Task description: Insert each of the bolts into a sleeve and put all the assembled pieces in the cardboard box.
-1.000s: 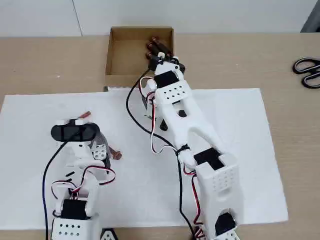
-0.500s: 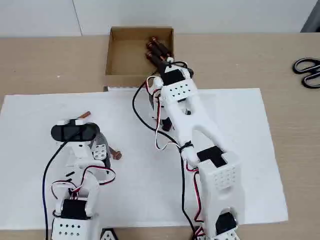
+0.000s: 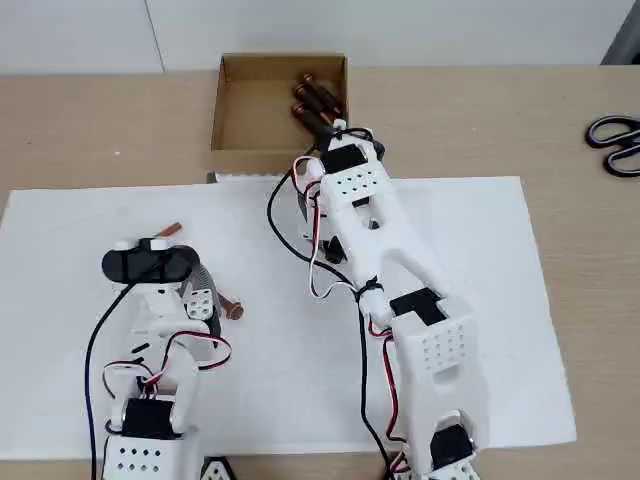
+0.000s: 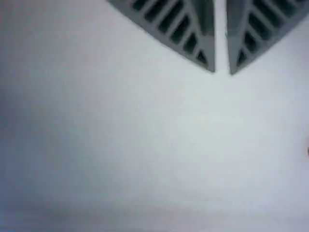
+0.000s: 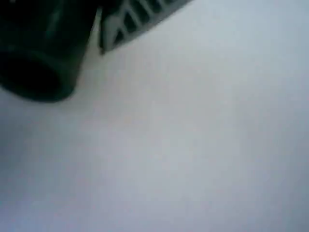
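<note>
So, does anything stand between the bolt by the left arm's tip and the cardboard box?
Nothing visible does: white paper and table lie between the bolt and the cardboard box. The right arm is off to one side.

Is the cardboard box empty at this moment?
No, several dark pieces with copper-coloured ends lie inside the cardboard box, close to its right wall.

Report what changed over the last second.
The right arm drew back from the cardboard box toward its base, uncovering more of the assembled pieces inside. It still holds a dark piece. The left arm and the two loose bolts on the paper stayed put.
</note>
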